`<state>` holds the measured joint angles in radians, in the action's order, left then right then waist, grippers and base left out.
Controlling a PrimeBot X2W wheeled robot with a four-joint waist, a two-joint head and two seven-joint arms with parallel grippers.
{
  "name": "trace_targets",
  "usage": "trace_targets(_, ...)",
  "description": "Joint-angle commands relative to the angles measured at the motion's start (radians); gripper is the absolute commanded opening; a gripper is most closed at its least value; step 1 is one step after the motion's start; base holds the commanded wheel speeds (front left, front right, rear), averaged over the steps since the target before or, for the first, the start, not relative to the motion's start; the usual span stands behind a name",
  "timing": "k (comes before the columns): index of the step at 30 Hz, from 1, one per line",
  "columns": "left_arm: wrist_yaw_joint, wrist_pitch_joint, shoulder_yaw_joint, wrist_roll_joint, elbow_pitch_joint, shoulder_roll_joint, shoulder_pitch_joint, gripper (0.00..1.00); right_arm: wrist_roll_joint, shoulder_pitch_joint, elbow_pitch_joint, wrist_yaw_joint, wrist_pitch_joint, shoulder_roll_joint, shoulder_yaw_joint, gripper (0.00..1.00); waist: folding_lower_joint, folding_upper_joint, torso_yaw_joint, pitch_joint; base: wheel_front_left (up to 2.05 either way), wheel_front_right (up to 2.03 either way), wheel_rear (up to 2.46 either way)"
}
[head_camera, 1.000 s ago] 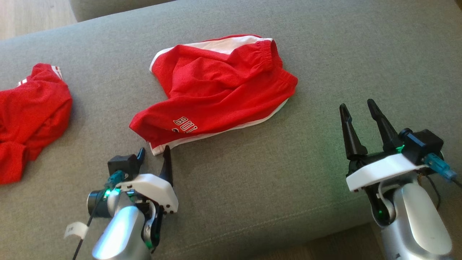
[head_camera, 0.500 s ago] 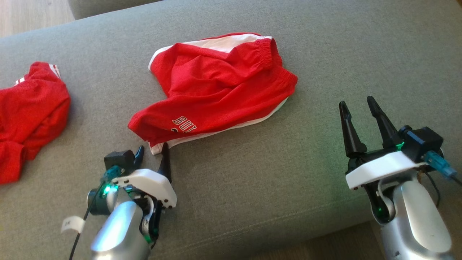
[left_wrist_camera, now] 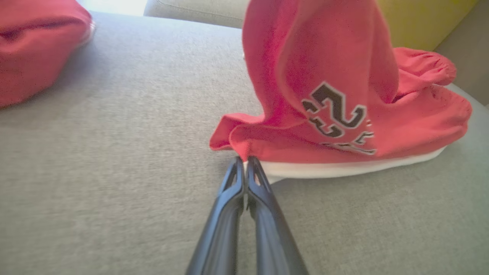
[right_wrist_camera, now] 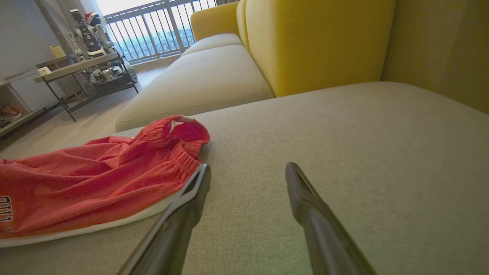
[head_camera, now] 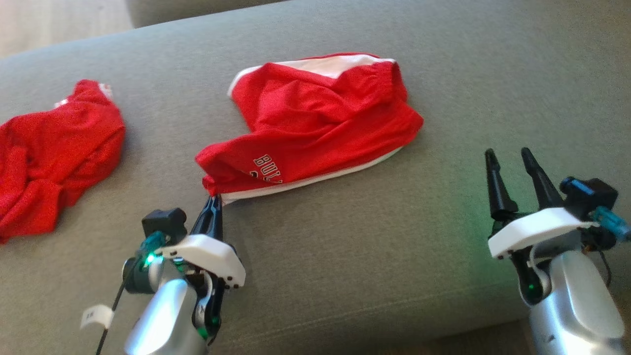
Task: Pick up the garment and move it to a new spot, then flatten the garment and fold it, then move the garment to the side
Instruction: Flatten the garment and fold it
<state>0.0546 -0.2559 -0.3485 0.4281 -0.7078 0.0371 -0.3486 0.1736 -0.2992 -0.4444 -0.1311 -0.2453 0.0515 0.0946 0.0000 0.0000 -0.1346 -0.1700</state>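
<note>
1. Head view: the garment, red shorts with white trim, lies crumpled mid-way along the grey sofa seat. It is not yet lifted, so I judge that the move, flattening, folding and setting aside all remain. The left tool is clenched at the garment's near hem corner. The right tool is released, well apart to the right. Bare seat lies to the right of the garment and in front of it. Another red cloth takes up the left end, and the seat's front edge runs beneath both arms.
2. Left wrist view: the left tool's fingers meet tip to tip on the white-trimmed corner. How much cloth they have caught I cannot tell. Open seat spreads leftward up to the other red cloth.
3. Right wrist view: the right tool's spread fingers hover over bare seat, with the garment's waistband near one of them. A yellow backrest bounds the far side.
</note>
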Motion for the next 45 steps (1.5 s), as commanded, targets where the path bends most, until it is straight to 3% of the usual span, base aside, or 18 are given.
trace_targets(1,0.007,-0.006,0.049,-0.025,0.07,0.014,0.009,0.0,0.029,-0.066,-0.018,0.0,0.009,-0.001,0.004,1.0,0.0,0.0,0.041,0.02,0.0,0.0,0.0)
trace_targets(8,-0.006,-0.006,0.059,-0.081,0.181,0.014,0.082,0.0,0.127,-0.167,-0.238,0.0,0.051,-0.001,0.029,1.0,0.0,0.0,0.115,0.036,0.0,0.0,0.0)
trace_targets(11,-0.011,-0.006,0.039,-0.094,0.216,0.013,0.098,0.0,0.16,-0.234,-0.371,0.0,0.058,-0.001,-0.012,1.0,0.0,0.0,0.153,0.023,0.0,0.0,0.0)
trace_targets(16,-0.003,-0.006,0.004,-0.09,0.243,0.013,0.094,0.0,0.17,-0.297,-0.492,0.0,0.038,-0.001,-0.069,1.0,0.0,0.0,0.188,0.006,0.0,0.0,0.0)
trace_targets(22,0.013,-0.006,-0.021,-0.087,0.26,0.013,0.081,0.0,0.158,-0.348,-0.591,0.0,0.008,-0.001,-0.092,1.0,0.0,0.0,0.209,-0.012,0.0,0.0,0.0)
trace_targets(37,0.029,-0.006,-0.057,-0.088,0.273,0.013,0.051,0.0,0.092,-0.439,-0.732,0.0,-0.016,-0.001,-0.035,1.0,0.0,0.0,0.248,-0.053,0.0,0.0,0.0)
trace_targets(38,0.03,-0.006,-0.058,-0.088,0.274,0.013,0.05,0.0,0.086,-0.442,-0.735,0.0,-0.016,-0.001,-0.028,0.71,0.0,0.0,0.249,-0.055,0.0,0.0,0.0)
trace_targets(39,0.031,-0.006,-0.059,-0.089,0.274,0.013,0.049,0.0,0.081,-0.444,-0.738,0.0,-0.016,-0.001,-0.022,0.19,0.0,0.0,0.25,-0.057,0.0,0.0,0.0)
trace_targets(40,0.032,-0.006,-0.06,-0.09,0.274,0.013,0.048,0.0,0.075,-0.445,-0.739,0.0,-0.016,-0.001,-0.016,0.0,0.0,0.0,0.25,-0.059,0.0,0.0,0.0)
trace_targets(45,0.034,-0.006,-0.06,-0.101,0.272,0.013,0.043,0.0,0.066,-0.444,-0.727,0.0,-0.016,-0.001,-0.007,0.0,0.0,0.0,0.24,-0.053,0.0,0.0,0.0)
